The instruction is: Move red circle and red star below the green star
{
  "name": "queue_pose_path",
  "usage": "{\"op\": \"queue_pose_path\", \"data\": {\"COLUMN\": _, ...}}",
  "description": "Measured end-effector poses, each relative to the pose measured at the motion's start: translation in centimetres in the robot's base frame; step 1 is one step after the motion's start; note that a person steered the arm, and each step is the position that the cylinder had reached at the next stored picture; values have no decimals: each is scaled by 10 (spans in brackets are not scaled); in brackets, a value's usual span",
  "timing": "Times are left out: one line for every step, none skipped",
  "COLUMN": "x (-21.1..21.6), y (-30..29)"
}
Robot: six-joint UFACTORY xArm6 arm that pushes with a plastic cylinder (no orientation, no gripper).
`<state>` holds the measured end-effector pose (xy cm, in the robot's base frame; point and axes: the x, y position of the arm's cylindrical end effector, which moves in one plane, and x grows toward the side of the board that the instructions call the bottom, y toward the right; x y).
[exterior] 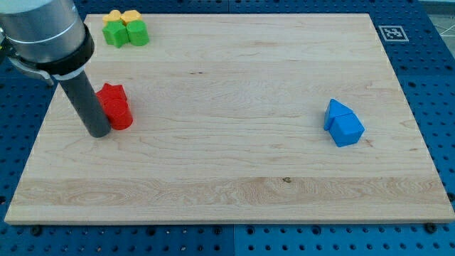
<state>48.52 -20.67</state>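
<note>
A red star-shaped block and a red circle block sit touching each other at the view's left, the star just above the circle. A green star-shaped block lies at the view's top left, touching a second green block. My tip rests on the board right beside the red circle, on its left and slightly lower. The dark rod hides part of the red blocks' left edge.
Two yellow blocks sit right above the green pair. Two blue blocks sit touching at the view's right. The wooden board ends in edges with a blue pegboard around it.
</note>
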Motion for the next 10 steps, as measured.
{"op": "queue_pose_path", "data": {"x": -1, "y": -6}}
{"op": "queue_pose_path", "data": {"x": 25, "y": 3}}
{"op": "queue_pose_path", "data": {"x": 43, "y": 41}}
{"op": "queue_pose_path", "data": {"x": 31, "y": 82}}
{"op": "queue_pose_path", "data": {"x": 10, "y": 86}}
{"op": "queue_pose_path", "data": {"x": 2, "y": 64}}
{"op": "queue_pose_path", "data": {"x": -6, "y": 41}}
{"op": "queue_pose_path", "data": {"x": -9, "y": 23}}
{"op": "queue_pose_path", "data": {"x": -10, "y": 6}}
{"op": "queue_pose_path", "data": {"x": -10, "y": 3}}
